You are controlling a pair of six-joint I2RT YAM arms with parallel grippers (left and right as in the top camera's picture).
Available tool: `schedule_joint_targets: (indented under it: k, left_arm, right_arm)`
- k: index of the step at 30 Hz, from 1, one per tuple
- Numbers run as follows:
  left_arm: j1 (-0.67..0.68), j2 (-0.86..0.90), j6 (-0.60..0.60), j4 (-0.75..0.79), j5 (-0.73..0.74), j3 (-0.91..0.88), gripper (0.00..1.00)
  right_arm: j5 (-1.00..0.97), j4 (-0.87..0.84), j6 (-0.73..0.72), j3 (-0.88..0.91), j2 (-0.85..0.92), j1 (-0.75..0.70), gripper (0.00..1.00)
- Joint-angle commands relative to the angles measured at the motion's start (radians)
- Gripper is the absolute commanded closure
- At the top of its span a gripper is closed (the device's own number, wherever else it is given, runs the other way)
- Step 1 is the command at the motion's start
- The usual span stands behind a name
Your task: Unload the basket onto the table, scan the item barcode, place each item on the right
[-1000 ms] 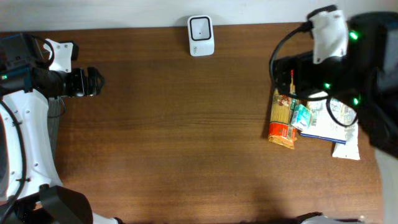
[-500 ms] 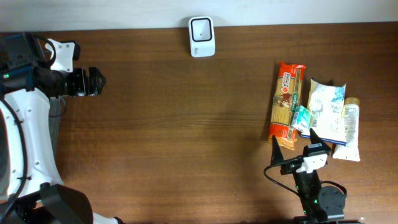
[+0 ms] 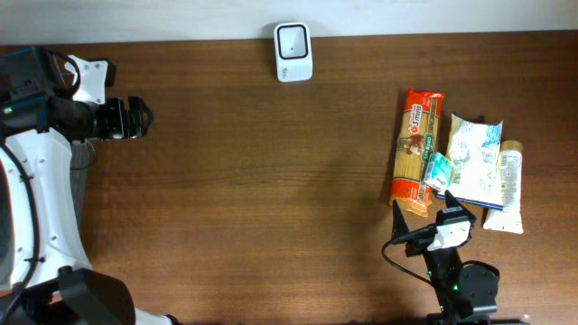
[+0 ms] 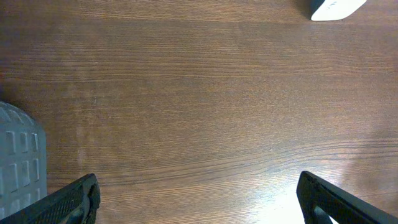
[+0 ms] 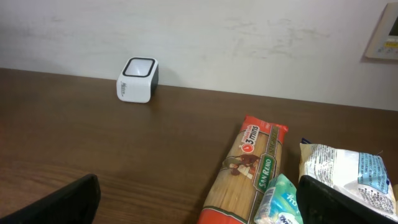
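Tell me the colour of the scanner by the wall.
Scanner: white, dark top face; best in the right wrist view.

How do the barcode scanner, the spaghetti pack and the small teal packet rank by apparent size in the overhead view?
1. spaghetti pack
2. barcode scanner
3. small teal packet
The scanner stands taller, nearer the camera, so its lead over the packet is unsure.

Table: dark brown wood, grain running lengthwise, fills most of the overhead view; bright sheen on its surface in the left wrist view.
Wall: off-white, plain, faintly scuffed, meets the table's far edge.
Wall panel: pale, framed, cut off at the upper right.
Grey gridded object: by the table's left edge, kind unclear.
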State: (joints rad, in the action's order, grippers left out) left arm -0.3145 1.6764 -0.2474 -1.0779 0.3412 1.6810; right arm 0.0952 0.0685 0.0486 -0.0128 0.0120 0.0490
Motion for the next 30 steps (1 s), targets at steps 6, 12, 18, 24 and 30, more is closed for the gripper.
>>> schedule_joint_targets:
  k: [6, 12, 18, 24, 30]
  left_arm:
    - [0.227, -0.402, -0.015, 0.316, -0.17, -0.234, 0.01]
    - [0.248, -1.043, 0.051, 1.112, -0.16, -1.218, 0.01]
    - [0.248, -1.493, 0.051, 1.213, -0.225, -1.615, 0.01]
    - [0.248, -1.672, 0.036, 1.077, -0.254, -1.673, 0.01]
    - [0.248, -1.671, 0.063, 1.004, -0.256, -1.672, 0.01]
  right_arm:
    - [0.006, 0.003, -0.009, 0.007, -0.008, -0.004, 0.01]
    - [0.005, 0.003, -0.009, 0.007, -0.008, -0.004, 0.02]
    - [0.005, 0.003, -0.009, 0.007, -0.008, -0.004, 0.01]
    - [0.006, 0.003, -0.009, 0.007, -0.008, -0.004, 0.01]
    - [0.005, 0.003, -0.008, 0.007, -0.008, -0.004, 0.01]
